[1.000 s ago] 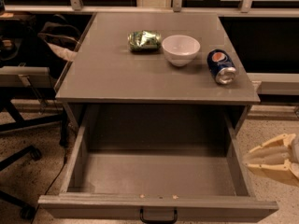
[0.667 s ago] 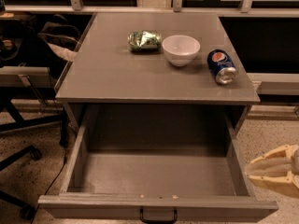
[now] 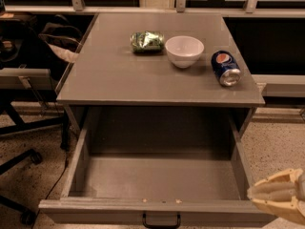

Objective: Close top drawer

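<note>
The top drawer [image 3: 162, 175] is a wide grey box pulled far out of the grey cabinet, and its inside is bare. Its flat front panel [image 3: 95, 213] runs along the bottom edge of the camera view, with the small black loop handle [image 3: 161, 220] at its centre. My gripper [image 3: 251, 194] is at the lower right, just outside the drawer's front right corner, level with the front panel. Its cream fingers [image 3: 276, 187] point left, pressed together and holding nothing. The lower drawers are out of view.
On the cabinet top [image 3: 119, 75] lie a green can, a white bowl [image 3: 184, 50] and a Pepsi can [image 3: 225, 67] on its side. Office chair legs [image 3: 19, 166] and a cable stand at the left. Speckled floor [image 3: 276, 147] lies to the right.
My gripper has moved down, toward the drawer's front right corner. The drawer has not moved.
</note>
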Robot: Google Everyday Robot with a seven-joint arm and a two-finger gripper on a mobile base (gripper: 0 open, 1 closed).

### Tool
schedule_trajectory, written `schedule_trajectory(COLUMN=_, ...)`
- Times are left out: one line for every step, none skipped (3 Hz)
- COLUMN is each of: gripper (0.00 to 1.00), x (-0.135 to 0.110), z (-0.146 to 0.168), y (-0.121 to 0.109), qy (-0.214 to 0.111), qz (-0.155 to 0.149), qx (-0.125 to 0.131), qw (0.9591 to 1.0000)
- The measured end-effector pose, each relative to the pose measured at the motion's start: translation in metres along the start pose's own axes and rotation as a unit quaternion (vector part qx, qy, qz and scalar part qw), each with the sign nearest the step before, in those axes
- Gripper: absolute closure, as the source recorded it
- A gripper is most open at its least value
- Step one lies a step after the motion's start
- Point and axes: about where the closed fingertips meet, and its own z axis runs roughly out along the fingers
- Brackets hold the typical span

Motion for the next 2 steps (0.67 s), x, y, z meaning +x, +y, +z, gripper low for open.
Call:
schedule_trajectory(gripper=1.0, x=0.01, z=0.009, y=0.004, qy=-0.002, qz=0.01, qx=0.011, qw=0.9999)
schedule_trajectory(gripper=1.0, x=0.03, z=0.03, y=0.005, qy=-0.005, qz=0.037, qx=0.053, qw=0.9979)
